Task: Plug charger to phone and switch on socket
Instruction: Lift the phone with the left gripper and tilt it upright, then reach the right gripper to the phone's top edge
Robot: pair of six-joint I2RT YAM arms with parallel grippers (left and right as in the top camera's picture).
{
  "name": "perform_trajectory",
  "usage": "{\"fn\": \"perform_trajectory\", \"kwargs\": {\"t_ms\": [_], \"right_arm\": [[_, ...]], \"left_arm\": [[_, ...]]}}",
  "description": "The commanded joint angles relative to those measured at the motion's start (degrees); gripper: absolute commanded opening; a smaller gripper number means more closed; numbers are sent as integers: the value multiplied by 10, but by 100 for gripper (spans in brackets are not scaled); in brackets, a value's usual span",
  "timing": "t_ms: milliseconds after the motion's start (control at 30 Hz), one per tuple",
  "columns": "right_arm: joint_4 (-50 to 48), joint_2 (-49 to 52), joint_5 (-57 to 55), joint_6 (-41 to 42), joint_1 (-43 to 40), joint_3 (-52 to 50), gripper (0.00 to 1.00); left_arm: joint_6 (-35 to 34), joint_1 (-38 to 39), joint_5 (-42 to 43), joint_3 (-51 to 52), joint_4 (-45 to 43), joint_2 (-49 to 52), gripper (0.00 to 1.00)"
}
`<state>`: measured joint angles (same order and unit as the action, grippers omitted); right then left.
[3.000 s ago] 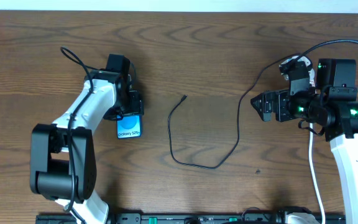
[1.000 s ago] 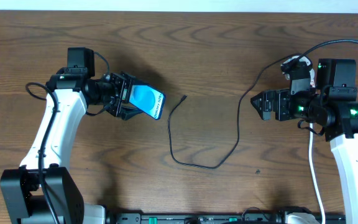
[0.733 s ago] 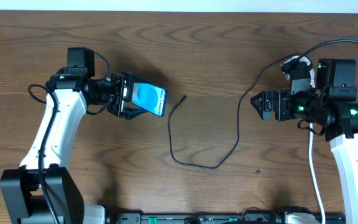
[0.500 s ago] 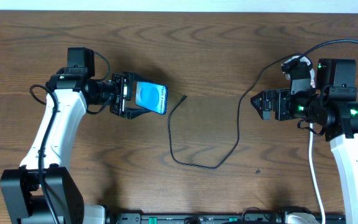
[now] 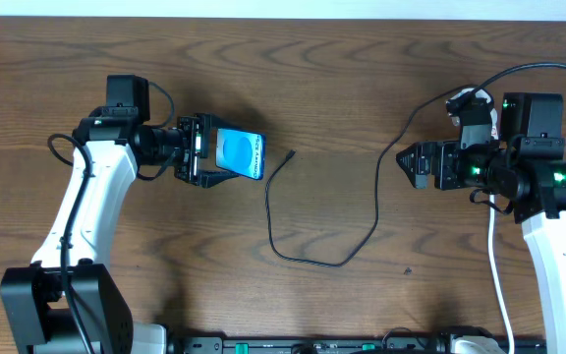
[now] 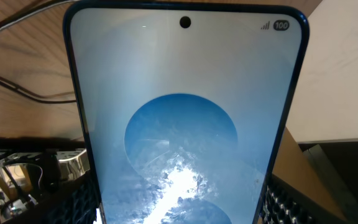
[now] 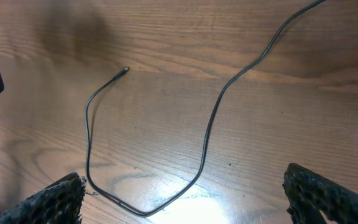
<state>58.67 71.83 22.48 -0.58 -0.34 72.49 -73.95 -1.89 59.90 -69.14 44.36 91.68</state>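
Obs: left end effector [image 5: 207,160] clamped on phone [image 5: 240,155], held off the surface [image 5: 322,79]. charger [image 5: 269,211] tip lies loose just right of phone. right end effector [image 5: 408,165] spread wide, empty, well right of phone. Advice: hold the phone port level and facing the tip, pinch close behind the connector
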Motion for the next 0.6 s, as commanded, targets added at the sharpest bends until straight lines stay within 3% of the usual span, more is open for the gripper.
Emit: {"fn": "perform_trajectory", "kwargs": {"t_ms": [0,367,567], "right_arm": [[0,2,0,8,4,5,99],[-22,2,69,13,4,-3,99],[-97,2,96,99,31,-36,91]], "left_arm": [[-7,-3,25,-18,-1,-13,70],[-7,-3,15,-18,-1,-13,70],[-7,-3,-40,-17,-1,-13,70]]}}
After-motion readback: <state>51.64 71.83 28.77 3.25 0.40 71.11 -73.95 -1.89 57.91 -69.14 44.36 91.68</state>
